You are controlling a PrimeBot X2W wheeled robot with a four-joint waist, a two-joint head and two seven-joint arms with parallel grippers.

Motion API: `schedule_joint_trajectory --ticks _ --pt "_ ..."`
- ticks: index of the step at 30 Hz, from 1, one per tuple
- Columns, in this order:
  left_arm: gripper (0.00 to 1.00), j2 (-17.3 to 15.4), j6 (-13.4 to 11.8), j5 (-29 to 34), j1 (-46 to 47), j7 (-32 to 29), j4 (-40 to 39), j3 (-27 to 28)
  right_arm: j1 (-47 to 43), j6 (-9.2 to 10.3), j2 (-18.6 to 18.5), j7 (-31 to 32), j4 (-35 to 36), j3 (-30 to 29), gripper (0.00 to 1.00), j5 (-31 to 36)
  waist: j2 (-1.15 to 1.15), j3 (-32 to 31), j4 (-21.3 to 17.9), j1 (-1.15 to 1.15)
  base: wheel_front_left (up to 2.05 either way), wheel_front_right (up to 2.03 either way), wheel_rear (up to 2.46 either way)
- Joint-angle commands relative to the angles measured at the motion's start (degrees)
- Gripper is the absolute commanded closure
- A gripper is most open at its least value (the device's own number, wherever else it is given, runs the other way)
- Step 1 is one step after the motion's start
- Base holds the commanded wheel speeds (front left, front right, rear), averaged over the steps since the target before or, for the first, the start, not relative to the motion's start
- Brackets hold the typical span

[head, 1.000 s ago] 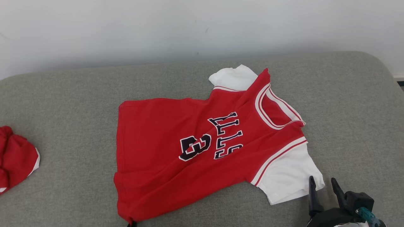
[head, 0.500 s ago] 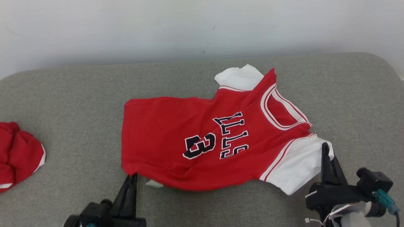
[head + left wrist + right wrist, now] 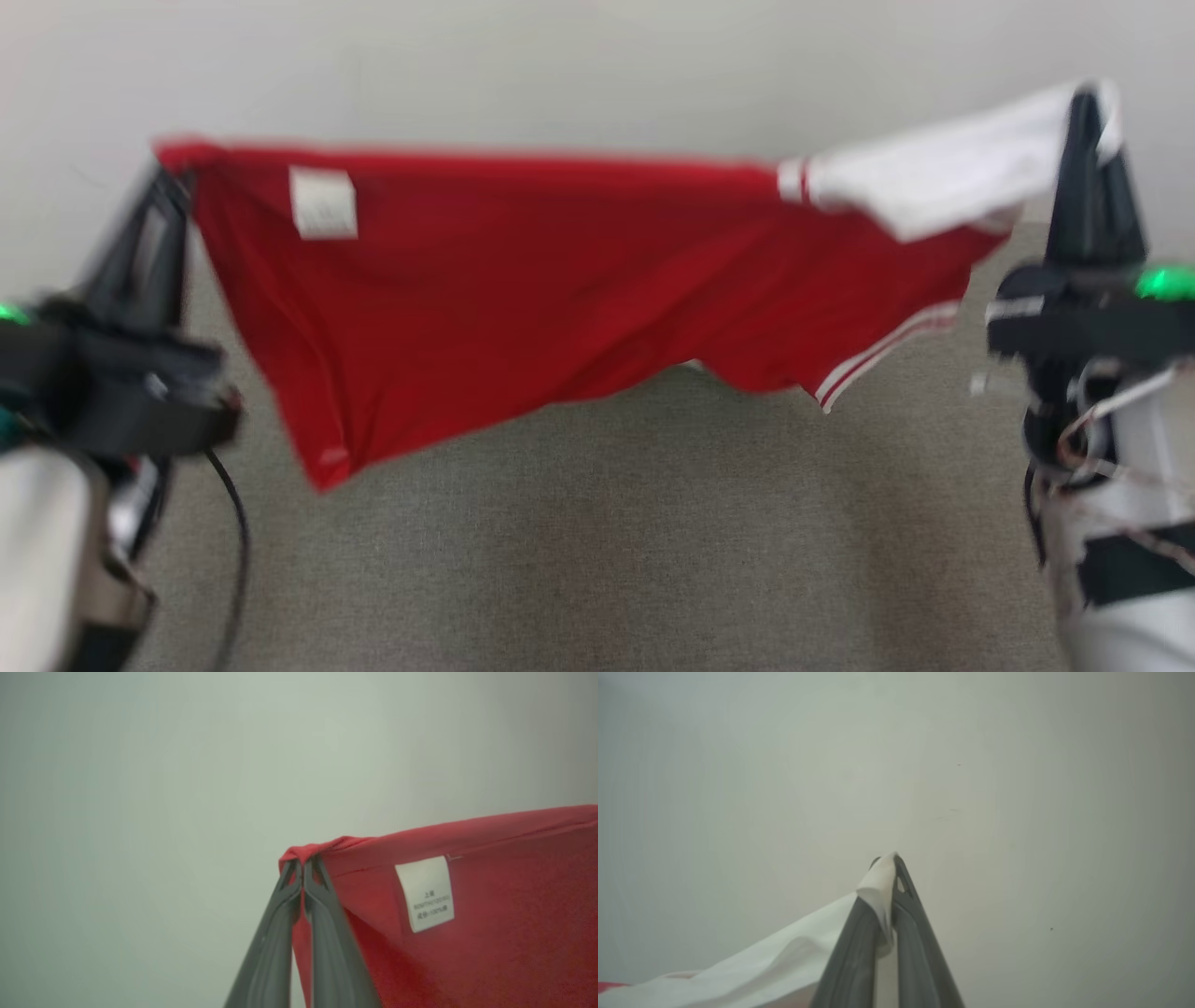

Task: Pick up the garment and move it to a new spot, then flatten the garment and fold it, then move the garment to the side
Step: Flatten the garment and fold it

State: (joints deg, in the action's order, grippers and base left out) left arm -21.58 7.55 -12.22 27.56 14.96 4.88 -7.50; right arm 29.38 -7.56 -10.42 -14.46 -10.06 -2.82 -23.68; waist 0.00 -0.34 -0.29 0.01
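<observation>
Shirt: a red shirt (image 3: 560,308) with white sleeves, held in the air and stretched sideways between the two pincers. Its top edge runs nearly level and the rest hangs down (the head view is blurred, so fine detail is soft).
Left pincer: the left pincer (image 3: 173,177) has its fingers pressed together on a bunched red corner of the shirt, at the upper left of the head view.
Right pincer: the right pincer (image 3: 1083,98) has its fingers pressed together on the tip of a white sleeve (image 3: 943,177), at the upper right and a little higher than the left one.
Tag: a small white tag (image 3: 425,893), its print too small to read, sits on the red cloth just beside the left grip.
Stripes: white stripes (image 3: 878,359) edge the red cloth that hangs below the sleeve.
Padded surface: a grey woven padded surface (image 3: 607,523) lies beneath the hanging shirt.
Wall: a plain pale wall (image 3: 560,65) stands behind the shirt.
Green light: a green light (image 3: 1162,280) glows on the right pincer's body.
Cable: a dark cable (image 3: 233,523) loops down beside the left arm.
</observation>
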Motion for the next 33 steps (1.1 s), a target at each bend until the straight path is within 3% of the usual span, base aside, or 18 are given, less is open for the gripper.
schedule_joint_trajectory --ticks 1,6,13,19,24,28,33 --pt "1.0 -1.8 -0.1 -1.4 3.8 -1.0 0.7 -0.1 3.4 0.15 -1.3 0.7 0.4 0.5 1.0 -0.2 0.0 -1.0 -0.2 -0.01 0.0 0.0 0.0" --pt "1.0 -8.6 -0.1 -2.8 15.9 -6.0 3.2 -3.5 14.5 0.15 -4.4 3.4 -1.4 2.4 1.0 0.0 0.0 -1.0 0.0 -0.01 0.0 0.0 0.0" --pt "1.0 -11.6 -0.1 -6.3 25.4 -11.3 7.4 -7.7 24.9 0.15 -6.0 7.6 -7.6 4.9 1.0 0.9 0.0 3.7 0.8 -0.01 0.0 0.0 0.0" --pt "1.0 -10.7 -0.2 -7.4 30.1 -14.4 13.8 -9.8 34.1 0.15 -6.2 8.3 -14.8 7.8 1.0 4.9 0.0 14.6 1.5 -0.01 0.0 0.0 0.0" --pt "1.0 -9.4 -2.0 -4.2 42.0 -9.7 21.5 -9.6 46.6 0.15 -5.0 2.4 -22.7 1.7 1.0 10.9 0.0 21.6 1.4 -0.01 0.0 0.0 0.0" --pt "1.0 -8.2 -2.9 -2.0 49.1 -4.3 26.6 -10.2 53.2 0.15 -3.7 -0.1 -26.7 -1.8 1.0 15.6 0.0 22.9 1.5 -0.01 0.0 0.0 0.0" --pt "1.0 -7.5 -2.3 -2.8 49.5 -2.2 32.2 -10.4 51.9 0.15 -3.0 -0.7 -27.9 -3.4 1.0 14.6 0.0 22.3 0.8 -0.01 0.0 0.0 0.0"
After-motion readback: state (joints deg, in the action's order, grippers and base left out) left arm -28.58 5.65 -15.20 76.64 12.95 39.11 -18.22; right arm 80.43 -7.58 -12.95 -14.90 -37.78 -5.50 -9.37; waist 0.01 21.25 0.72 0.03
